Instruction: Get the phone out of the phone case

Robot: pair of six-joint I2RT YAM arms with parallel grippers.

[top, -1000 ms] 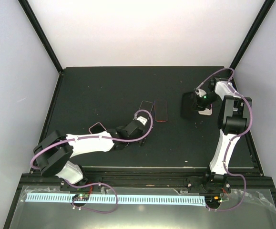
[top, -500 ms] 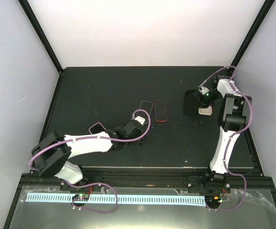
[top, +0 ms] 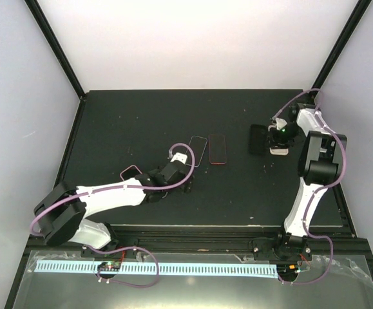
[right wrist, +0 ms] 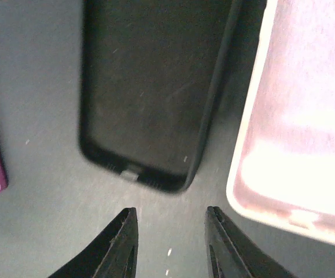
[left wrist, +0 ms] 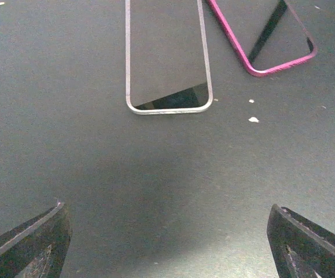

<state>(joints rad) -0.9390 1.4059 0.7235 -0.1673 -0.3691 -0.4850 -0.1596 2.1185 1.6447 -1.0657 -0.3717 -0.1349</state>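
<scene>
White walls close in a dark counter [top: 141,122] scattered with pale crumbs. My left pincer [left wrist: 166,208] hovers over the middle of it, its fingers [left wrist: 34,240] spread wide with nothing between them. Just beyond them a silver-rimmed phone [left wrist: 167,58] lies flat, and a pink-rimmed phone [left wrist: 265,35] lies beside it on the right, the two close but apart. Another pink-rimmed device [top: 131,172] rests near the forearm of my left arm.

My right pincer [right wrist: 170,211] is at the far right side of the counter, pointing down. Its fingers are parted and hold nothing. The black phone case [right wrist: 150,87] lies flat just ahead of their tips, its short end with the port cut-out nearest to me. I cannot tell whether a phone sits inside it. A pale pink case [right wrist: 294,116] lies just to its right, with a narrow dark gap between them.
</scene>
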